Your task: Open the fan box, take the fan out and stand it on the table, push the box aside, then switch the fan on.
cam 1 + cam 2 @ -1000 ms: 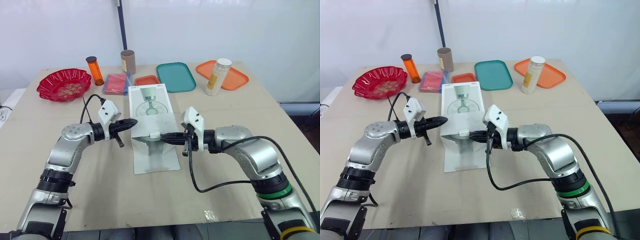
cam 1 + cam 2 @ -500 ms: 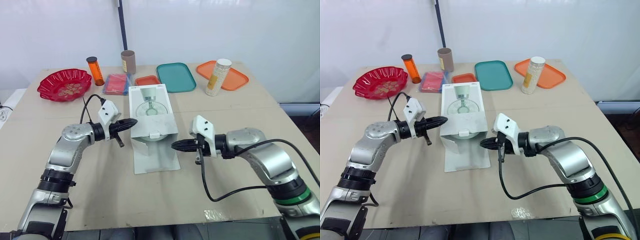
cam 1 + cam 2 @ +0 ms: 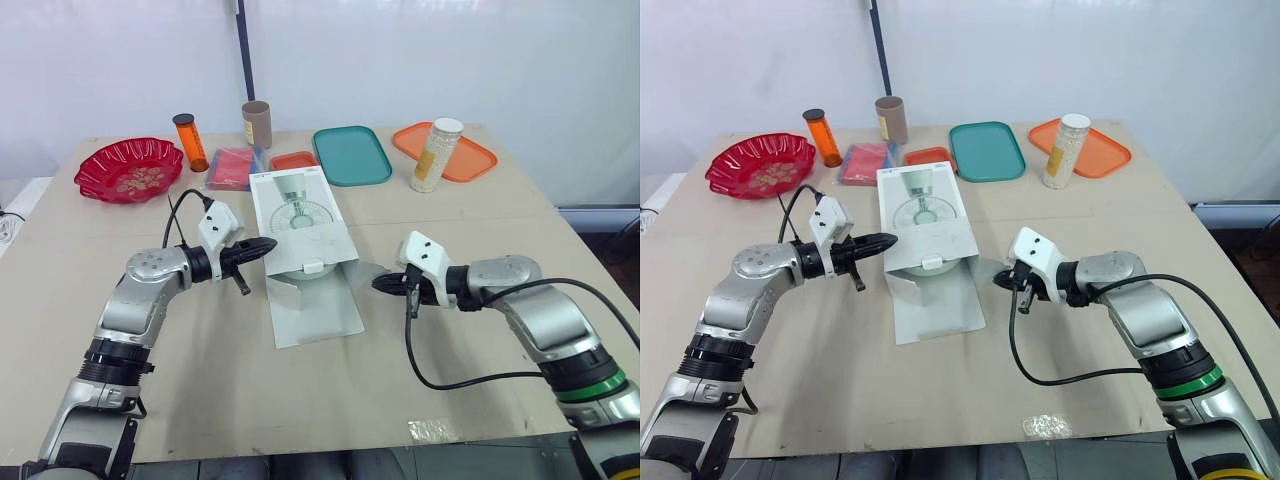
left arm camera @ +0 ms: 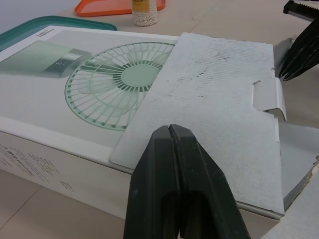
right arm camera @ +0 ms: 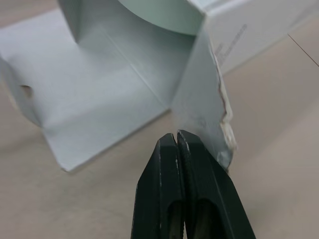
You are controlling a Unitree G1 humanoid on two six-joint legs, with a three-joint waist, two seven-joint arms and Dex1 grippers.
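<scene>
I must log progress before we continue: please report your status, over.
Left gripper shut, at fan box left side. Right gripper shut, by its torn side flap. Box open, fan inside.

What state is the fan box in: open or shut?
Open: the fan box has one end flap folded back over its top and another lying flat on the table.

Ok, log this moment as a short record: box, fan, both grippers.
box: mid-table, near end open, top flap folded back on top
fan: inside the box, pale green part showing at the open end
left gripper: shut, beside the box's left side
right gripper: shut, tips at the box's right side flap
stage: box opened, fan not yet out
</scene>
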